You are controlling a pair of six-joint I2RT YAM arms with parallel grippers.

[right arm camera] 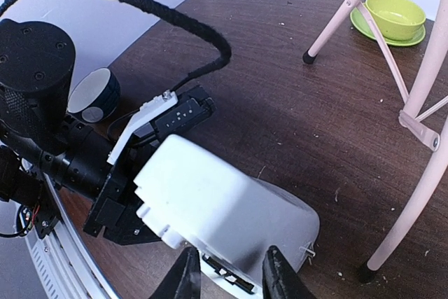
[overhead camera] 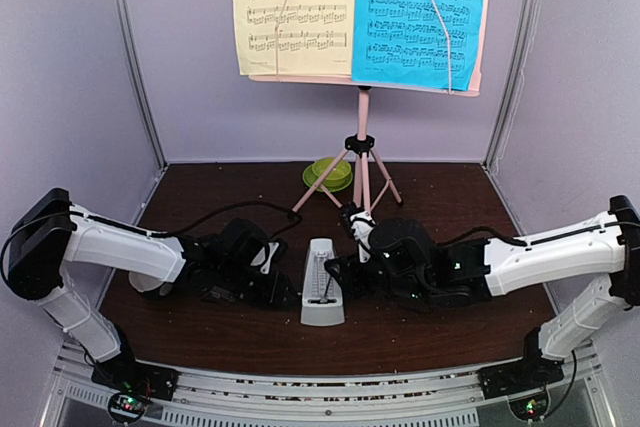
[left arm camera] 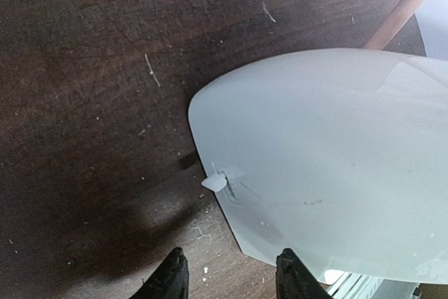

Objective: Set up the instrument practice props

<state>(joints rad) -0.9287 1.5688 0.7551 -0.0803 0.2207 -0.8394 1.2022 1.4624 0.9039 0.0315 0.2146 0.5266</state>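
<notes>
Dark brown wood table (overhead camera: pixel 200 187), scuffed and speckled with pale crumbs. In the top view both arms are stretching in from the lower corners and meeting at lower centre. There the white-grey metronome (overhead camera: pixel 322 287) is sitting on the table, narrow end pointing up the frame.

The left gripper (left arm camera: pixel 231 281) is lying just left of the metronome. In its wrist view the two black fingertips (left arm camera: pixel 171 278) are standing apart at the bottom edge, with bare wood showing between them. The metronome's pale cover is filling the right half of that frame, its lower corner ending next to the right-hand fingertip. Nothing is sitting in the gap.

The right gripper (right arm camera: pixel 229 278) is facing the metronome from the right of the top view. Its fingers are standing on either side of the metronome's near edge. Whether they are pressing on it, I cannot tell.

A small bowl (right arm camera: pixel 94 96), dark outside and white inside, is sitting at the left of the right wrist view, beyond the left arm.

Further back, the pink music stand (overhead camera: pixel 363 117) is standing on its tripod legs at centre frame. A green bowl (overhead camera: pixel 330 172) on a saucer is sitting just left of the legs. At the top of the frame the yellow page (overhead camera: pixel 295 7) on the left and the blue page (overhead camera: pixel 420 12) on the right are resting side by side on the stand. A thin grey rod (overhead camera: pixel 445 32) is lying across the blue one.
</notes>
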